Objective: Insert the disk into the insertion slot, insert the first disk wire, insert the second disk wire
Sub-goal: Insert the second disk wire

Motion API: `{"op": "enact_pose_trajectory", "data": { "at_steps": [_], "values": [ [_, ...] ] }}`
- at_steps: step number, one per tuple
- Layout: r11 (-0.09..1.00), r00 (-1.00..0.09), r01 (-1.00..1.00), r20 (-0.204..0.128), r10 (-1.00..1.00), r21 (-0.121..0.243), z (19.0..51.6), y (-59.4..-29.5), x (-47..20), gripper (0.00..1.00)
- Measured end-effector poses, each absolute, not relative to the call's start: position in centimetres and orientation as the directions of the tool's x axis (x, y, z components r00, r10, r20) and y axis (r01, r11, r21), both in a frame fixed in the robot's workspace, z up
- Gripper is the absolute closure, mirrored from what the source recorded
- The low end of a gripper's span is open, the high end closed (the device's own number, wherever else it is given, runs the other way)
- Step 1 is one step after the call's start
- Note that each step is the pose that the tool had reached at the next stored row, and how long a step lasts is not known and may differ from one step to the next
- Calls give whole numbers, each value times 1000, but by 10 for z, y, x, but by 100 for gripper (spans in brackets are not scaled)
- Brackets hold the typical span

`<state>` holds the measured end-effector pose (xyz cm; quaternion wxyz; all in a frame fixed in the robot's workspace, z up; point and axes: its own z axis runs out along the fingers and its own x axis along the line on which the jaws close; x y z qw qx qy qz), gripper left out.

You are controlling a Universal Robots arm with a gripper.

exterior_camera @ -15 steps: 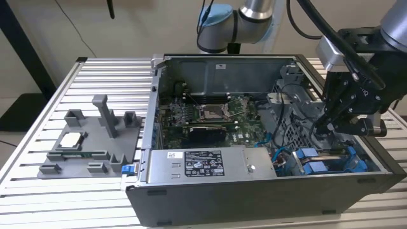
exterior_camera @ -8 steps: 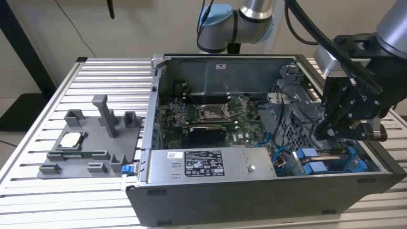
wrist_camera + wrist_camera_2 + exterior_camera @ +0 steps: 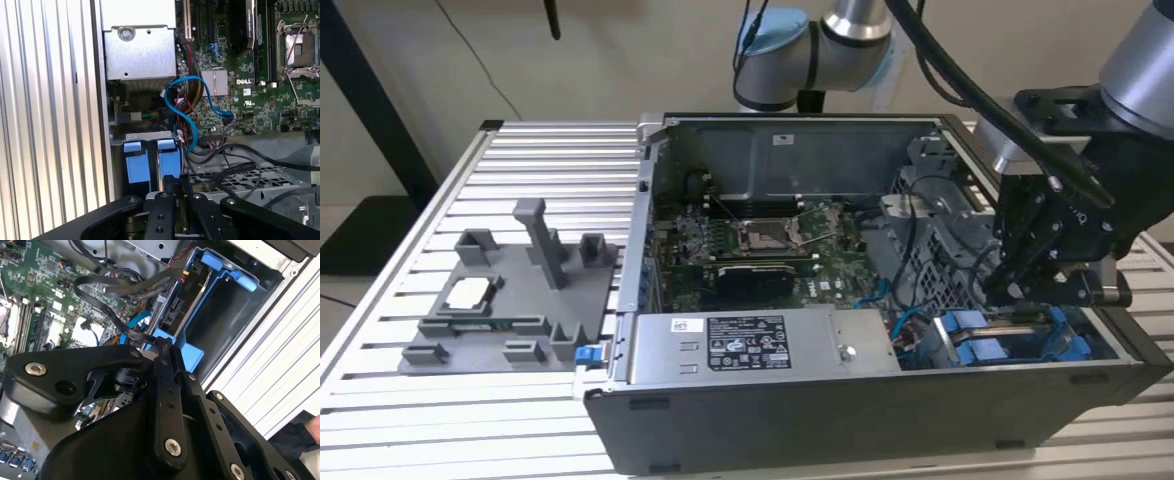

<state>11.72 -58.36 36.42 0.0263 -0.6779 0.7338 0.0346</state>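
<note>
Black two-fingered gripper [image 3: 176,187], fingers closed on a black cable, reaching just beside two blue carrier tabs [image 3: 136,167] of the silver-grey disk in its bright blue frame, seated in the grey sheet-metal insertion slot [image 3: 150,136]; one blue cable [image 3: 187,107] looping nearby. Second wrist view: same gripper [image 3: 162,347], beside blue frame [image 3: 192,355]. Exterior view: one open dark computer case [image 3: 854,420] on ribbed metal surface [image 3: 400,400].

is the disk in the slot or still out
In: the disk sits down in the slot, only its blue carrier tabs showing, with the gripper right at it.
</note>
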Motion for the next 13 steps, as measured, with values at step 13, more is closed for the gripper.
{"op": "enact_pose_trajectory", "data": {
  "at_steps": [13],
  "values": [
    [79,-79,-997,-54,-995,12,358,-583,119,84]
  ]
}}
